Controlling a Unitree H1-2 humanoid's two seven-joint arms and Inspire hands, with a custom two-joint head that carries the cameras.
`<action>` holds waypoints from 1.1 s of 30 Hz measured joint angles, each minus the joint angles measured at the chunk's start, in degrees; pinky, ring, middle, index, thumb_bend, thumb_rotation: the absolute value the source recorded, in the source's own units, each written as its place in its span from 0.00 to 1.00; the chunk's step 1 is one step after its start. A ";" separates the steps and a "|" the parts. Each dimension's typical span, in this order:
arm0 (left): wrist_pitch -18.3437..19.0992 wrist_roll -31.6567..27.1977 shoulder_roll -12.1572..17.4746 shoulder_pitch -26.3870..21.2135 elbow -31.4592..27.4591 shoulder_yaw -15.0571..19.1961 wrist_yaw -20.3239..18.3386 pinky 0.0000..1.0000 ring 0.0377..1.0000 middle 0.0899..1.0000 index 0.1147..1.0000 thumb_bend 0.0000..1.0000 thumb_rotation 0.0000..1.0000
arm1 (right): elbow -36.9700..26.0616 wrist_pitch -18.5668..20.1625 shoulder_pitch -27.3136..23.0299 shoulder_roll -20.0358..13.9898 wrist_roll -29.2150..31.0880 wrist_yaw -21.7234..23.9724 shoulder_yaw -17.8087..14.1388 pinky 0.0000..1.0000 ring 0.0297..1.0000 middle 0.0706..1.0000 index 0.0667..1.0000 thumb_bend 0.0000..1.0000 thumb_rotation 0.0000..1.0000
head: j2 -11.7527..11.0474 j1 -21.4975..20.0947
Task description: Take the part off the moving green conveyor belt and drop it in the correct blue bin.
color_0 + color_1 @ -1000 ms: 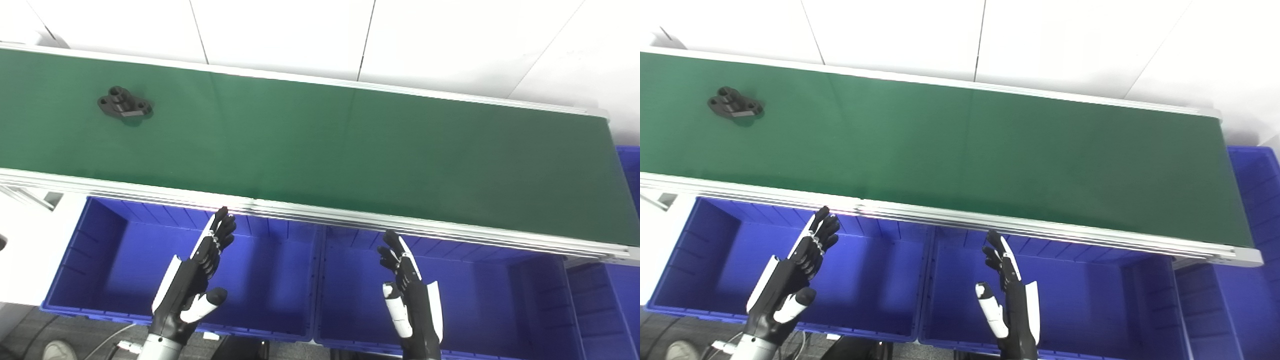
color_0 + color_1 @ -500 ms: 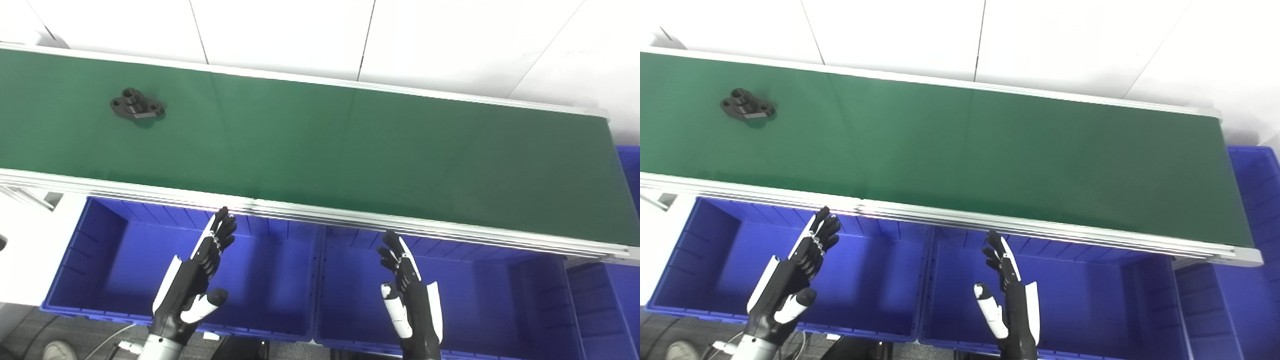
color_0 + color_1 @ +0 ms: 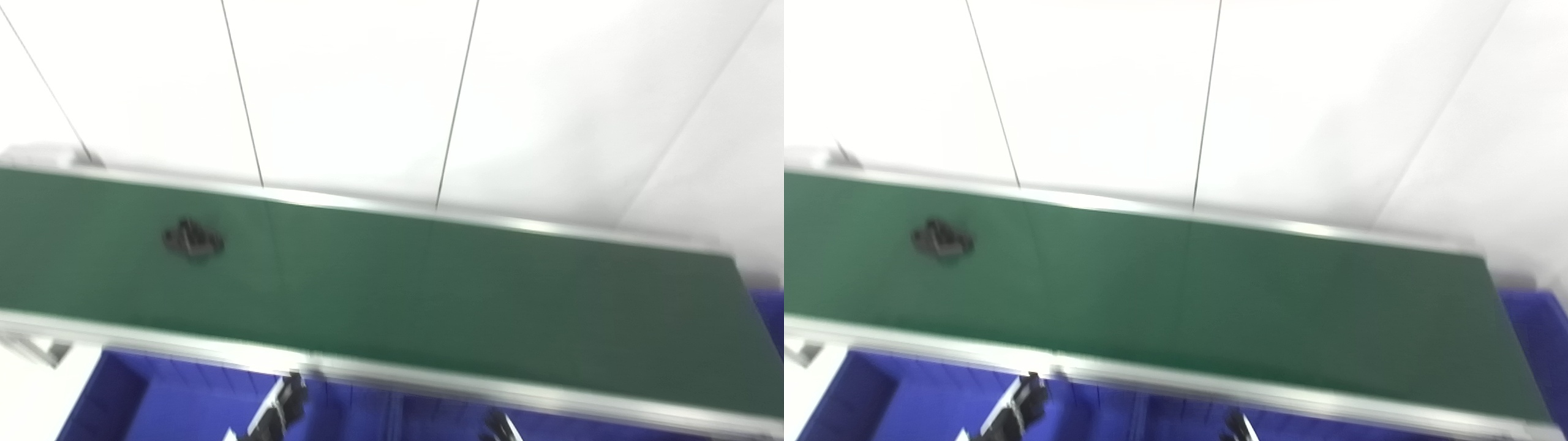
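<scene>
Black part (image 3: 192, 240): lies on the green conveyor belt (image 3: 459, 288), toward its left end, nearer the far edge than the near one; blurred, shape not readable beyond a dark lobed lump. Nothing else on the belt stands between it and the near rail.

Aluminium rail (image 3: 429, 380): runs along the belt's near edge, between the part and both hands.

Blue bins (image 3: 171, 398): below the near rail, only their upper parts in view; a further blue bin (image 3: 1537, 324) sits past the belt's right end.

Left hand (image 3: 278, 411): fingertips just under the rail, over the left bin, holding nothing; finger spread cannot be told through the blur.

Right hand (image 3: 499, 427): only a tip shows at the bottom edge; its fingers probably extended, not certain.

White panelled wall (image 3: 392, 92): behind the belt.
</scene>
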 measured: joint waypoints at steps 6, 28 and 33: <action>-0.01 1.22 -1.23 -0.05 0.14 -0.42 0.79 0.84 0.87 0.89 0.90 0.91 0.76 | -2.90 0.00 1.13 0.00 2.12 2.74 -1.97 0.90 0.89 0.93 0.98 0.80 0.81 | 0.09 2.11; -0.01 2.05 -1.50 -0.55 0.15 -0.73 1.22 0.84 0.87 0.88 0.88 0.90 0.74 | -20.97 0.78 -0.44 2.07 -11.17 8.45 -6.35 0.86 0.91 0.94 0.98 0.81 0.69 | 2.72 3.16; -0.01 2.06 -1.56 -0.78 0.18 -0.75 1.24 0.84 0.87 0.88 0.88 0.90 0.71 | -24.74 7.82 -10.34 4.33 -13.41 11.77 -8.89 0.85 0.90 0.94 0.98 0.84 0.75 | 2.90 3.16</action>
